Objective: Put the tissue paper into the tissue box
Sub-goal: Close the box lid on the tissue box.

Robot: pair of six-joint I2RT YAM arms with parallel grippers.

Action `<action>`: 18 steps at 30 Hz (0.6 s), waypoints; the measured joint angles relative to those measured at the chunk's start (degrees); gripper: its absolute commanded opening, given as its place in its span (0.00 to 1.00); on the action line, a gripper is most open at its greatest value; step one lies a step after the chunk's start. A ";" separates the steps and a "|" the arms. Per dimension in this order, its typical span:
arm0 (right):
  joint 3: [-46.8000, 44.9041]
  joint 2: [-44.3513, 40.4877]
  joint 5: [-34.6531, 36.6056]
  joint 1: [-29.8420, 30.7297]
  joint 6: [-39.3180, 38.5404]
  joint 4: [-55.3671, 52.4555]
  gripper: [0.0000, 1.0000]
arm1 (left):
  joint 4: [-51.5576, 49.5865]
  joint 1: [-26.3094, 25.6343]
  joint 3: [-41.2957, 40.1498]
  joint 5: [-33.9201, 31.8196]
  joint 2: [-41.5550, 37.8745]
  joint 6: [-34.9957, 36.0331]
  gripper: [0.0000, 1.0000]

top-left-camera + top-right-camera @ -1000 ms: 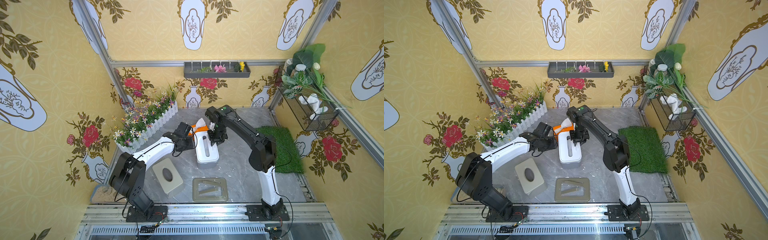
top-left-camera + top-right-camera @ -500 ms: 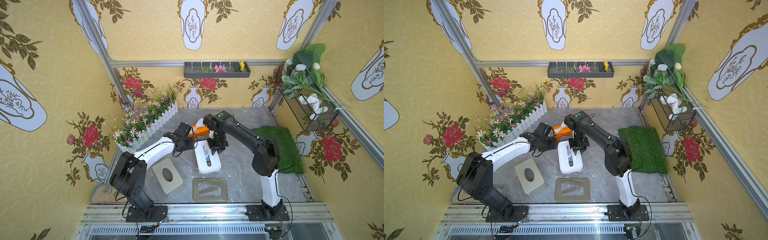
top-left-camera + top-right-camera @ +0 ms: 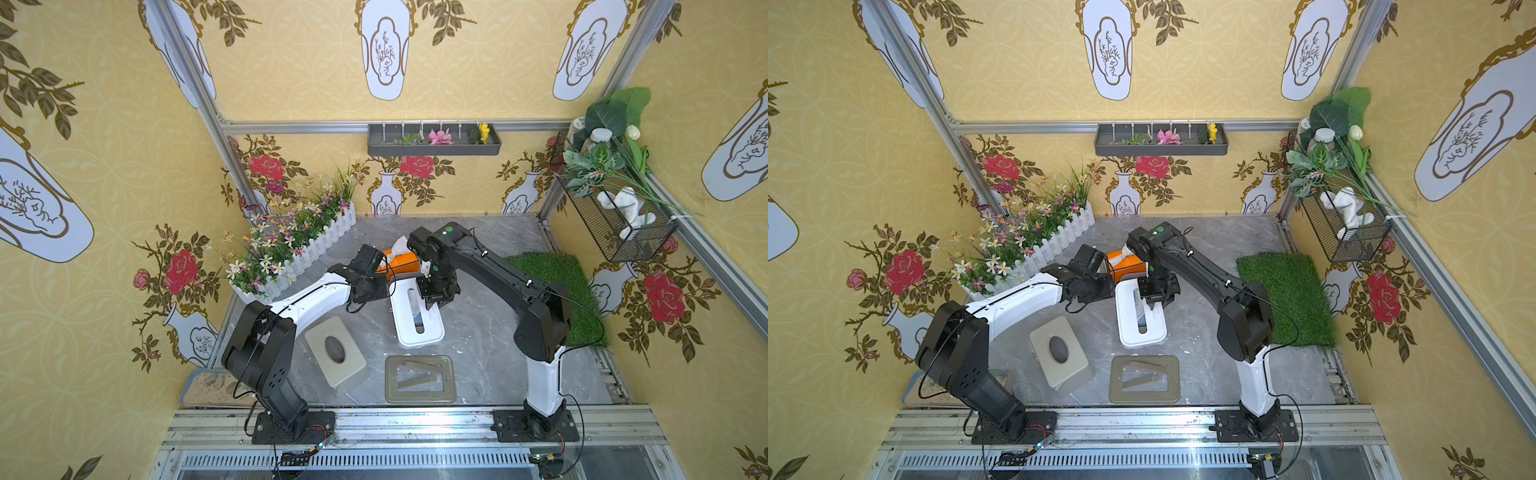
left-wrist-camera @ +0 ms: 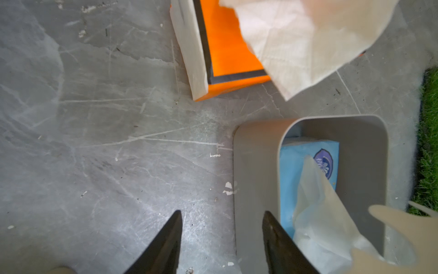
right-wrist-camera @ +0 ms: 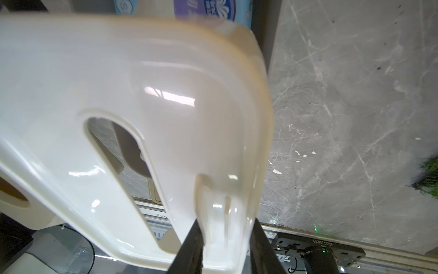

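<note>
tissue paper [image 4: 294, 166]: blue pack, white sheet protruding | tissue box [image 4: 256, 178]: grey

Grass mat [image 3: 565, 268] lies flat at the right edge of the table [image 3: 478, 353]. Fenced flowers [image 3: 291, 241] line the far left edge. Wall tray [image 3: 434, 148] and wire basket [image 3: 615, 237] hang above.

Both arms reach inward, wrists bent down. The left gripper [image 4: 221, 213] has its jaws apart (pointing downward). The right gripper [image 5: 226, 221] clamps a white lid [image 5: 142, 71].
</note>
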 measured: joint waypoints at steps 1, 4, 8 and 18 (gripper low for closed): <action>0.92 0.31 0.39 -0.35 -0.02 -0.15 0.13 | 0.00 0.00 0.15 -0.13 0.00 0.02 0.57; 3.56 1.99 0.39 -1.38 -0.37 -1.01 0.13 | 0.00 0.02 0.35 -0.39 0.11 0.07 0.57; 6.71 4.35 0.61 -3.34 -1.62 -1.49 0.13 | -0.02 0.39 0.46 -0.42 0.44 0.20 0.57; 9.22 7.58 -3.23 -5.66 -4.92 -1.44 0.13 | 0.04 2.10 0.50 0.46 1.05 0.52 0.57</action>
